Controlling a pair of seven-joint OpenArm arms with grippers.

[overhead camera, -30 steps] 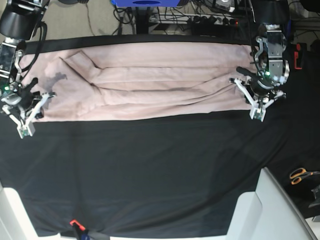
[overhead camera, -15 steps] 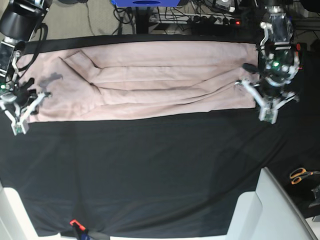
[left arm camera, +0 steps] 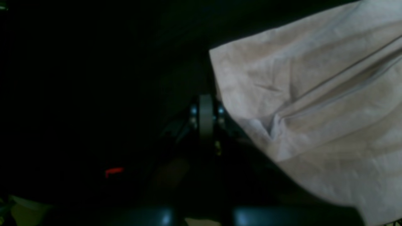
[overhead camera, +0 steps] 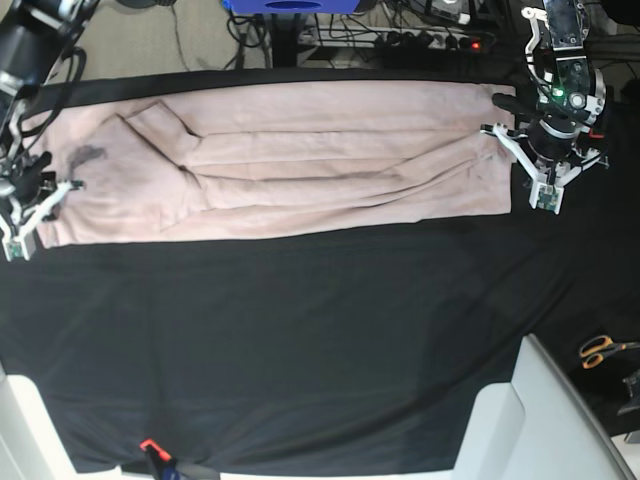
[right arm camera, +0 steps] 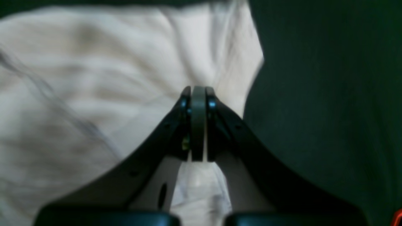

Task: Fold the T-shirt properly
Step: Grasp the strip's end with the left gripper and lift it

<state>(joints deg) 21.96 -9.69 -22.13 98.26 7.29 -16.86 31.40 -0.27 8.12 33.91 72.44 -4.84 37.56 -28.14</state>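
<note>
Two arms, one T-shirt (overhead camera: 300,160)
Both jaws pressed together, each beside an end of the shirt stretched on the surface (overhead camera: 300,340).

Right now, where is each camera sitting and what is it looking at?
Base: up high, looking down on the black table cloth, the T-shirt and both arms.
Left wrist: on the left arm, looking along the shut left gripper beside the shirt's corner.
Right wrist: on the right arm, looking along the right gripper, shut, with pink fabric bunched at it.
All three views share the T-shirt and the cloth.
</note>
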